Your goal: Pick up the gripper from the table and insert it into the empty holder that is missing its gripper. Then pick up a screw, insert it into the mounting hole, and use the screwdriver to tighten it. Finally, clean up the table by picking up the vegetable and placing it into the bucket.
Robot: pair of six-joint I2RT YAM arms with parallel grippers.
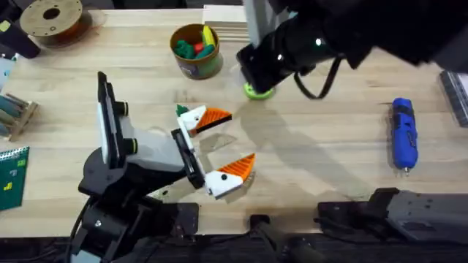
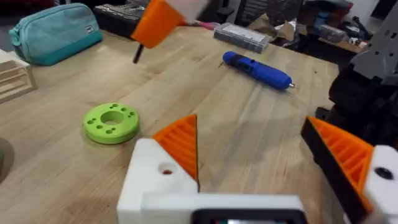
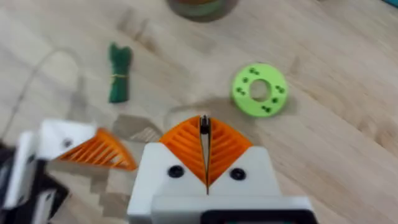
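Right wrist view: right jaws closed, orange pads (image 3: 186, 146) pressed together, pinching a small dark piece at the tips, probably the screw (image 3: 204, 124), above the desk (image 3: 348, 155) just beside the green ring (image 3: 260, 90). Screw judged light, stiff and smooth, easy to drop or tilt; best held by the head, with the shank left free. Left jaws wide apart, lying low near the ring.
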